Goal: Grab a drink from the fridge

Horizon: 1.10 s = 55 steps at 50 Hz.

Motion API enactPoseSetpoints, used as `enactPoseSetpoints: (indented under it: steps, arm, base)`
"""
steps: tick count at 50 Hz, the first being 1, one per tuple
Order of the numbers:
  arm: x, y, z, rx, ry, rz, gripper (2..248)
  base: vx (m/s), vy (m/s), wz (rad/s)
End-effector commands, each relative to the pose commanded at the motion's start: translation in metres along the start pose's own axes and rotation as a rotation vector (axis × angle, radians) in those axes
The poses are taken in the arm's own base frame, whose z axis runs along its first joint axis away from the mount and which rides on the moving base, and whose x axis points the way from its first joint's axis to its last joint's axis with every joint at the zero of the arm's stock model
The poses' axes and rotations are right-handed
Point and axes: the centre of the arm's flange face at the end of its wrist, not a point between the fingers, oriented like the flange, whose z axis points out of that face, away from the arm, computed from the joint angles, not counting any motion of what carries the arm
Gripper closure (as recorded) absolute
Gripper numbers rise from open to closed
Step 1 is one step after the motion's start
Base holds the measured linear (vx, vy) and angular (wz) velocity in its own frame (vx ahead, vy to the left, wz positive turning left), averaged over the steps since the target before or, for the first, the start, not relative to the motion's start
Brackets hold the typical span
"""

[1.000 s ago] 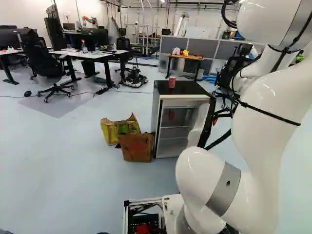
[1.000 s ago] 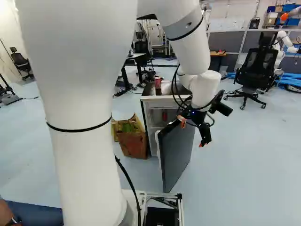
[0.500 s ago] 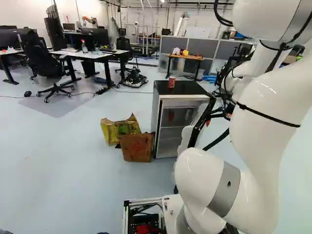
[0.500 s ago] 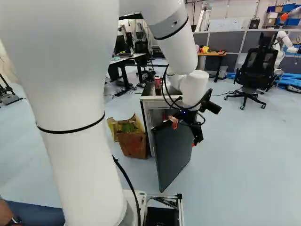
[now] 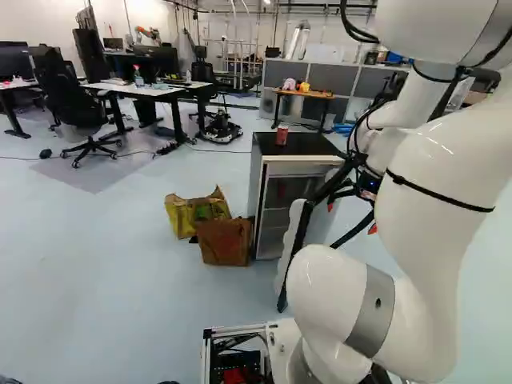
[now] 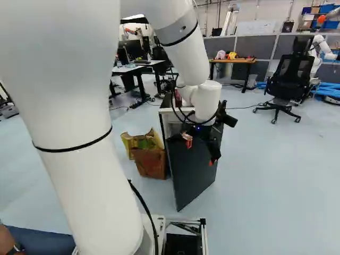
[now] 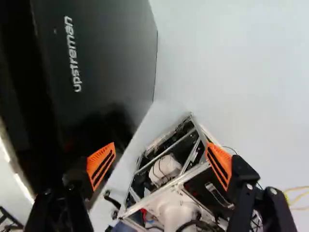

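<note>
Outside the partly open door [image 6: 186,180], the tool [image 7: 160,162] is hanging wide open, holding nothing; the likely drink [image 5: 281,189], dimly red, is sitting inside the fridge [image 5: 312,144], beyond that door from the tool.

Floor [image 5: 120,264] carries fridge [image 5: 314,146], yellow bag [image 5: 186,214], brown bag [image 5: 225,243].

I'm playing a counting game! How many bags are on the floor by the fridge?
2. In the left base view, the yellow-green bag is left of the fridge; the brown bag stands between them, a bit nearer. More could hide behind the fridge.
</note>
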Motion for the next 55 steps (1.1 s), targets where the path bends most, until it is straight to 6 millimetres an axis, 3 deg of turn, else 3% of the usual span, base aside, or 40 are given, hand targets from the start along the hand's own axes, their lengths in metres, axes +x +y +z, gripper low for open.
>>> enactPoseSetpoints:
  steps: [55]
  arm:
    - [-0.048,-0.074,0.005,-0.014,0.114,-0.265,3]
  base:
    - [0.0,0.0,0.0]
